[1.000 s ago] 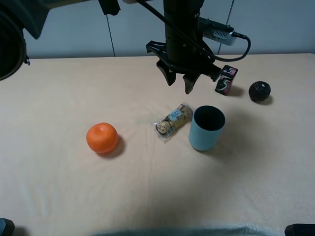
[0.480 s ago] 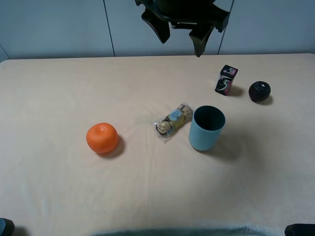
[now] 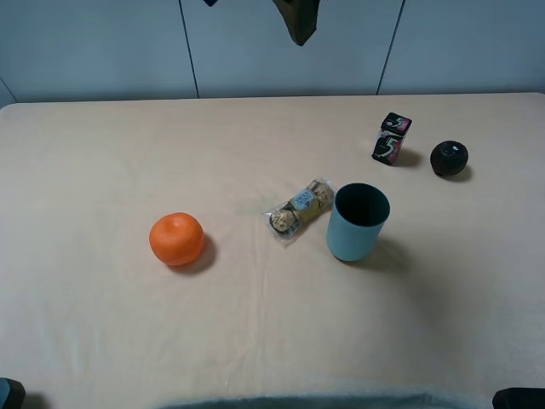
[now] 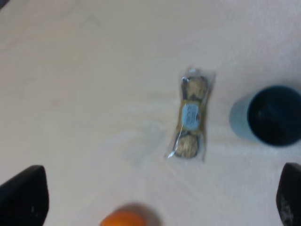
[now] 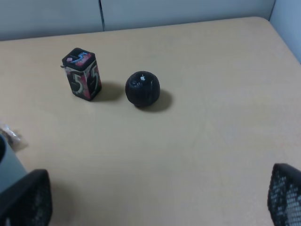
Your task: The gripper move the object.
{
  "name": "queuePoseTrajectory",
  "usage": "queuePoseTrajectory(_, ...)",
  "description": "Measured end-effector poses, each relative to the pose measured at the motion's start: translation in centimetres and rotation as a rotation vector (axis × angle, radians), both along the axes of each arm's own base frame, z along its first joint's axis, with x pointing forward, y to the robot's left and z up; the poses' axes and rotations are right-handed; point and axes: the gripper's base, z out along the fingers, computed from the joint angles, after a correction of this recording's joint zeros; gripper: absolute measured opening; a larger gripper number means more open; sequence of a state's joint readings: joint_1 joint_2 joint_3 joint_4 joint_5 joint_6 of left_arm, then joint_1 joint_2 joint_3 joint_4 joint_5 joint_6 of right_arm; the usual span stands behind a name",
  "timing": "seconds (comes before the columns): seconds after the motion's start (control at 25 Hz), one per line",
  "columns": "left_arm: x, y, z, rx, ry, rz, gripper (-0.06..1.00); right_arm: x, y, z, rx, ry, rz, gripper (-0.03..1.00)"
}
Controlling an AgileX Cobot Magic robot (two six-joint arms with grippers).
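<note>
Risen since a second ago, the left gripper [image 3: 296,19] has left its spot above the packet and cup and now shows only as a dark tip at the top edge of the high view; nothing on the table has shifted. From the left wrist view its two dark fingers [image 4: 23,197] sit far apart at the frame's corners, so the claw is spread wide and holds nothing; the right gripper [image 5: 155,197] likewise shows fingers at opposite corners, gaping and empty.

The object [image 3: 300,211], a clear packet of three gold-brown chocolates, lies flat on the beige table [image 3: 102,324] near the middle, angled; its far end comes just beside the blue-grey cup [image 3: 357,222], which stands upright and open, close enough to crowd that end. An orange fruit [image 3: 177,239] sits well apart on the packet's other side. Farther back on the right, a small black patterned box [image 3: 391,137] stands upright, with a dark round ball [image 3: 449,158] near it; both are well clear of the packet.
</note>
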State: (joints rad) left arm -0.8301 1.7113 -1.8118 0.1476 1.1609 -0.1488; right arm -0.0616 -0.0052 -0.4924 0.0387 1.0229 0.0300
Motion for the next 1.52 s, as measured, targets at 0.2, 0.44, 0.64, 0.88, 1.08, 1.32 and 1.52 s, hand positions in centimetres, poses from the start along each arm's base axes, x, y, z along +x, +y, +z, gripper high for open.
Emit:
queuePoseTrajectory(0.2,-2.9,3.5,1.5,0.0,-0.03,0.003,0.99,0.0,0.0,0.0,0.0,0.0,0.0,0.69)
queuePoseTrajectory(0.44,-6.8,8.2,2.8,-0.008,-0.084,0.01,0.99,0.0,0.0,0.0,0.0,0.0,0.0,0.69)
queuePoseTrajectory(0.64,-9.8,11.6,2.6,-0.02,-0.105,0.012,0.99,0.0,0.0,0.0,0.0,0.0,0.0,0.69)
queuePoseTrajectory(0.88,-13.2,15.2,2.4,-0.059,-0.141,0.014,0.99,0.0,0.0,0.0,0.0,0.0,0.0,0.69)
queuePoseTrajectory(1.08,-15.4,17.7,2.3,-0.101,-0.179,0.016,0.99,0.0,0.0,0.0,0.0,0.0,0.0,0.69)
queuePoseTrajectory(1.32,-17.0,19.6,1.1,-0.116,-0.195,0.029,0.99,0.0,0.0,0.0,0.0,0.0,0.0,0.69)
queuePoseTrajectory(1.52,-17.7,21.6,-0.4,-0.117,-0.185,0.153,0.99,0.0,0.0,0.0,0.0,0.0,0.0,0.69)
